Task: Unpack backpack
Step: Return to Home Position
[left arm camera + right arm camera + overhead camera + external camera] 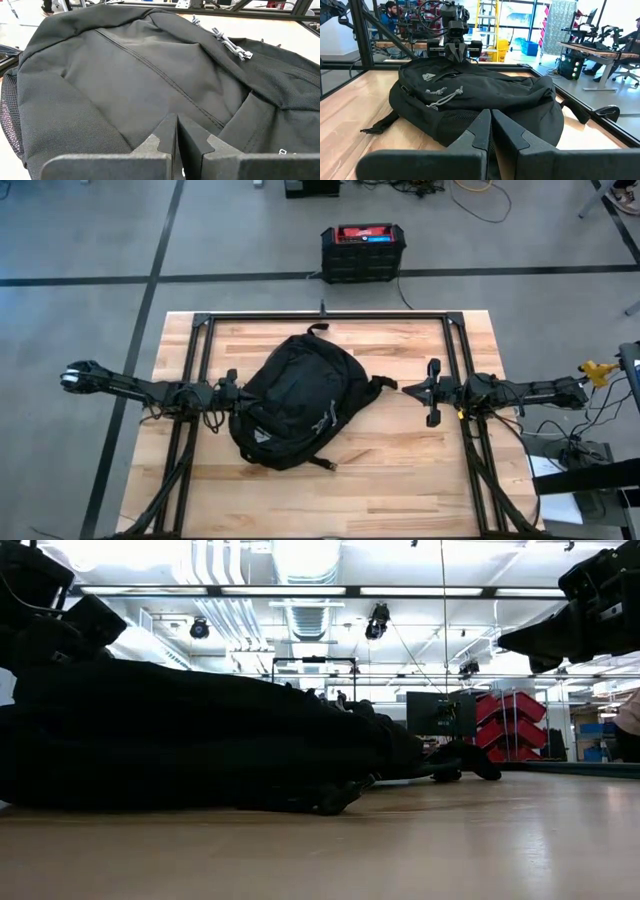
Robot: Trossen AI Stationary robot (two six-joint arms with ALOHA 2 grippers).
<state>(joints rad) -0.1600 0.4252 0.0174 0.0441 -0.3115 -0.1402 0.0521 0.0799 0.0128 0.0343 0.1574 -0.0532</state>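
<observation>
Your left gripper (226, 389) and right gripper (405, 388) are both closed and empty beside the backpack (295, 402)
Each is pinched shut on nothing: the left hangs just beside the backpack toward the table's (400, 470) left edge, the right near its opposite side but apart. The backpack lies flat mid-table, zip pulls (231, 46) drawn together, so I judge nothing needs holding and you can draw both arms home

overhead, table-level and two opposed wrist views around one backpack (295, 400)
</observation>
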